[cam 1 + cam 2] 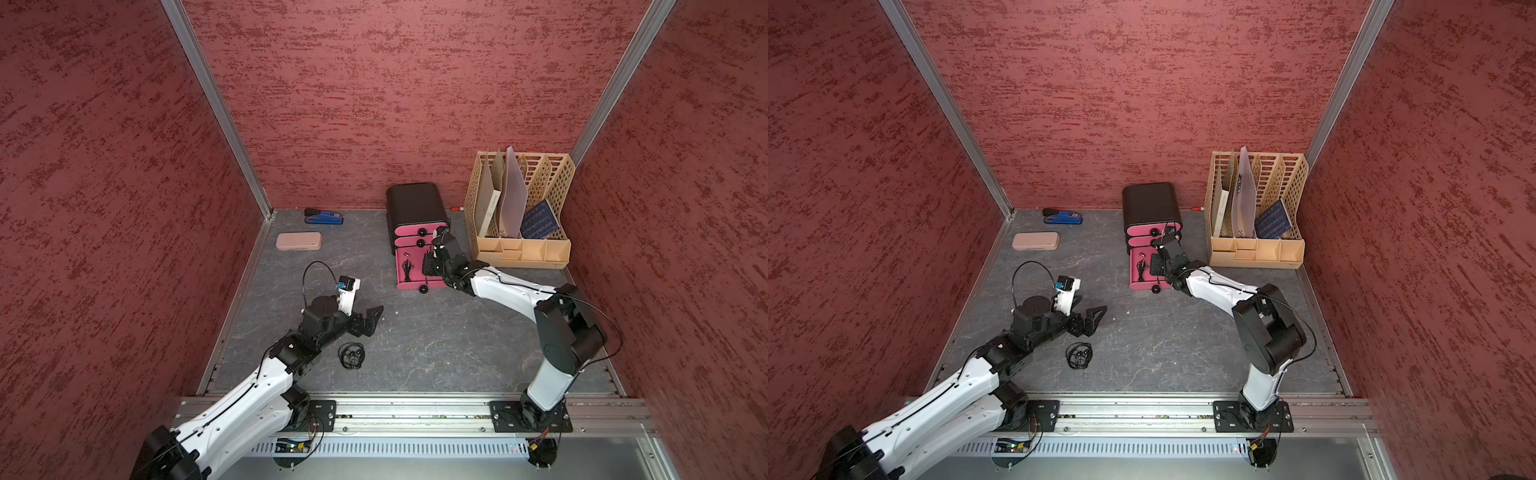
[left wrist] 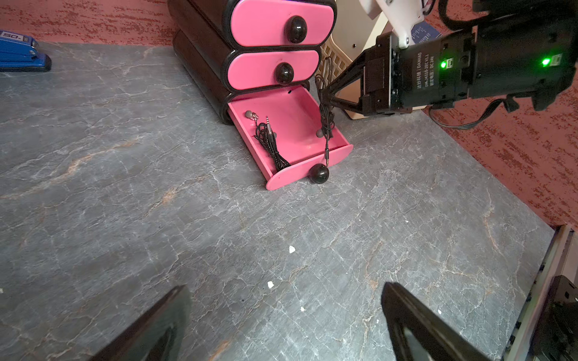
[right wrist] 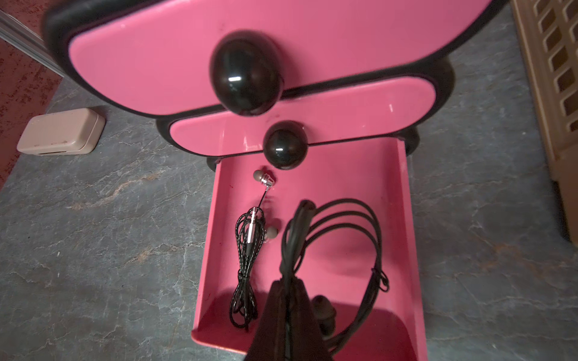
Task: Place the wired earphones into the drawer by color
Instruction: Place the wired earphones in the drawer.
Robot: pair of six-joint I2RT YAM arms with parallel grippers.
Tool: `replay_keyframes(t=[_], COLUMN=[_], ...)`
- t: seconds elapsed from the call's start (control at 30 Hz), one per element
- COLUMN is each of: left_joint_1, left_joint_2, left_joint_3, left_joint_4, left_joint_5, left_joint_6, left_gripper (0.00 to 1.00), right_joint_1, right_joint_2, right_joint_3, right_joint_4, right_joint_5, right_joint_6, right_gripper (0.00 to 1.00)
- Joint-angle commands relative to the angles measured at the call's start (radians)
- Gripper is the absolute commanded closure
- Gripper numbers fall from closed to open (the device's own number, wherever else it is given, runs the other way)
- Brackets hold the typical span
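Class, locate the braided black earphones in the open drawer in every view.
In both top views: braided earphones along the open drawer's side nearer the left arm.
Left wrist: braided earphones on the drawer floor, apart from the dangling earphones.
Right wrist: braided earphones on the drawer floor, beside the right pincer.
Shared landmark: open drawer.

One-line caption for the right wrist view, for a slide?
Right gripper shut on black earphones over the open bottom drawer, another black set lying inside.
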Motion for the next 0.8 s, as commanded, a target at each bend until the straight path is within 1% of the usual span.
replay_keyframes(t=[0.0, 0.4, 0.77], left_joint_1=[-0.002, -0.003, -0.002], left_joint_2=[-0.002, 0.009, 0.02], left_joint_3=[-0.012, -0.013, -0.011], left_joint_4=[0.021, 0.027, 0.033], left_joint_5=[-0.008, -0.012, -0.014], left_joint_6=[0.016, 0.015, 0.016], left_gripper=[0.0, 0.0, 0.0], right_joint_1=[-0.017, -0.05, -0.061], right_joint_2=[0.02, 0.083, 0.133], right_joint_3=[0.031, 0.024, 0.04], right_joint_4=[0.063, 0.139, 0.165], right_joint_5=[-0.016, -0.02, -0.034], right_joint_6=[0.021, 0.079, 0.105], right_gripper=[0.97, 0.97, 0.96])
